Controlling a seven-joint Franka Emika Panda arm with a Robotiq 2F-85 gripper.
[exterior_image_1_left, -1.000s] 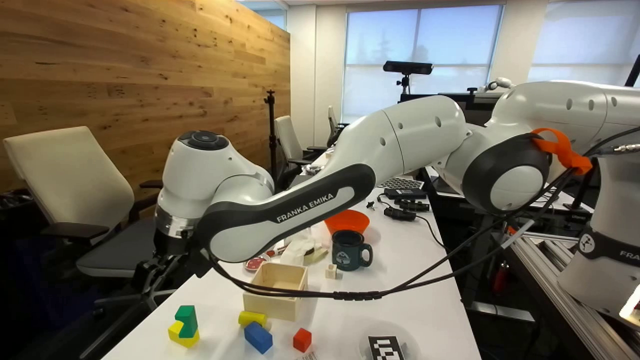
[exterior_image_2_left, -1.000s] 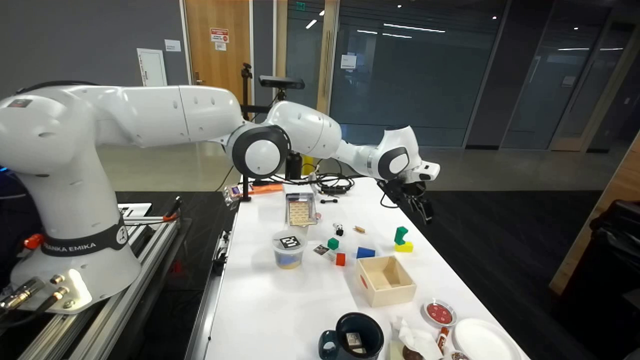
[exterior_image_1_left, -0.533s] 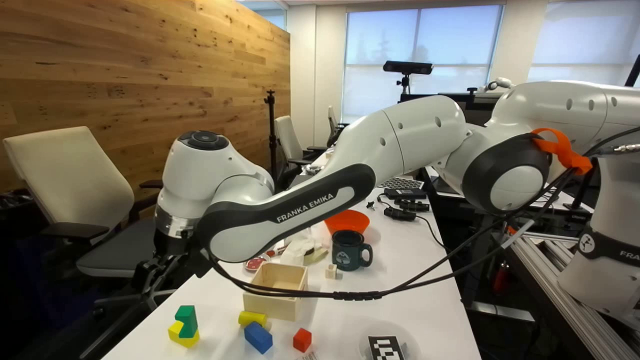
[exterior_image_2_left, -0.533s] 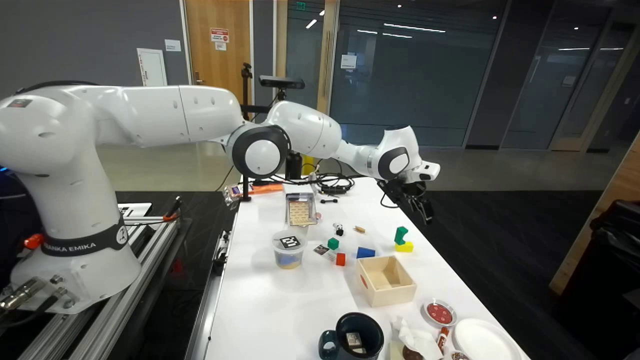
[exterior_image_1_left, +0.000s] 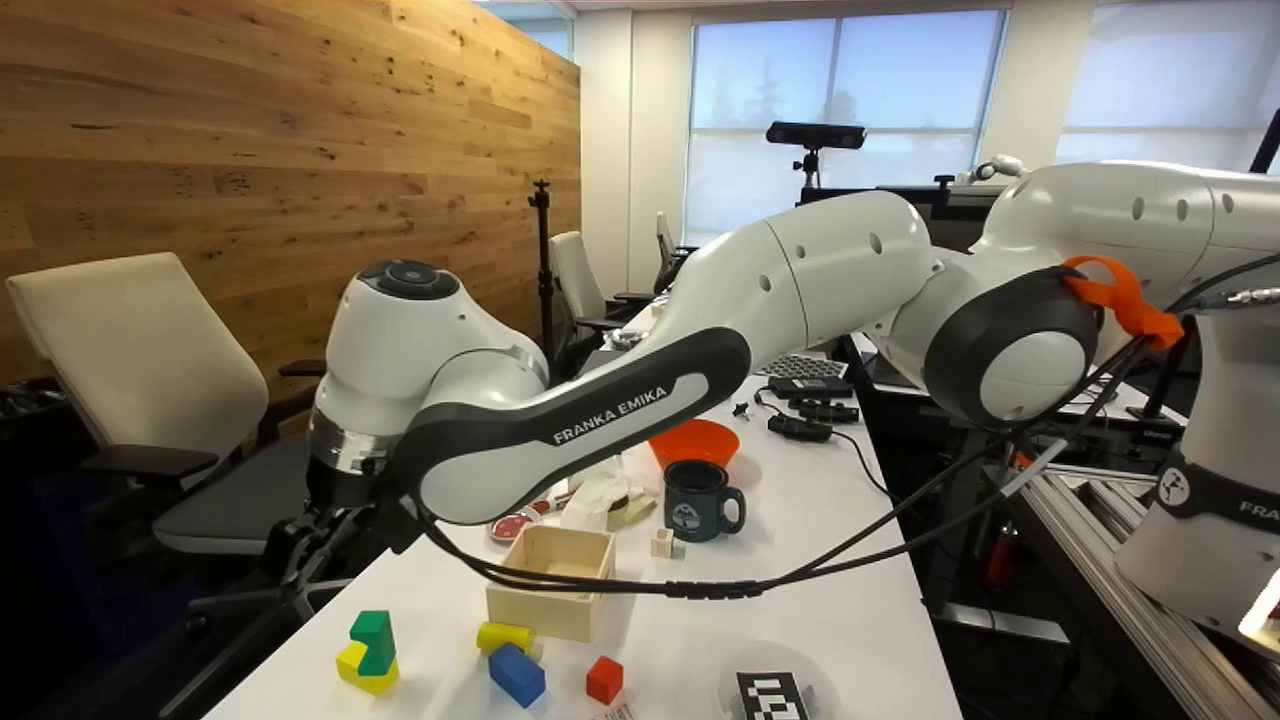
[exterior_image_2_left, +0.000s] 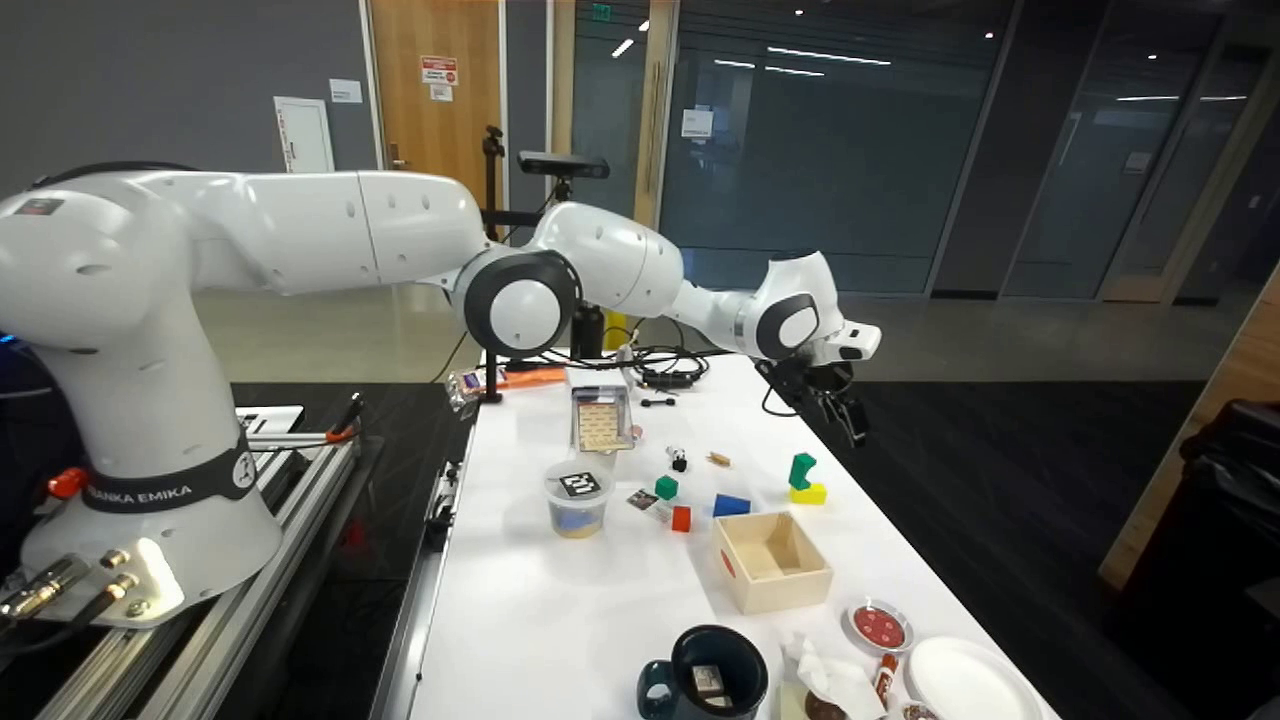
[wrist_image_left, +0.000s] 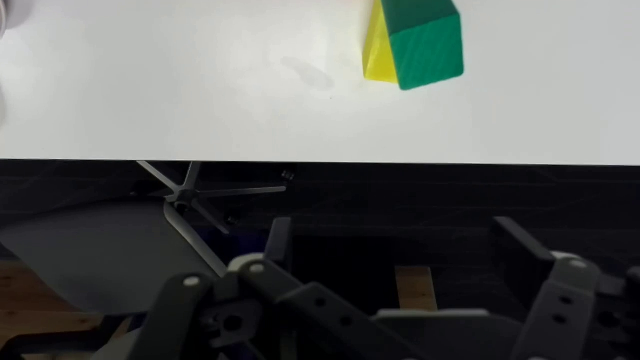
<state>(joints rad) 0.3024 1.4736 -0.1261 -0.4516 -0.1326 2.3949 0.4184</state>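
Showing wide apart in the wrist view, the fingers (wrist_image_left: 280, 242) stand against the dark floor (wrist_image_left: 450, 192) past the edge of the desk (wrist_image_left: 175, 110). Nearest item: a green block (wrist_image_left: 427, 52), resting on a yellow block (wrist_image_left: 378, 62) on the desk. Clearance noted: the green block lies well apart from both fingers, higher in the wrist view and, across that view, in line with their gap. In both exterior views the two stacked blocks appear lower in frame than the fingers. Farther off are a blue block (exterior_image_1_left: 517, 675), a red block (exterior_image_1_left: 604, 680) and an open wooden box (exterior_image_1_left: 540, 613)
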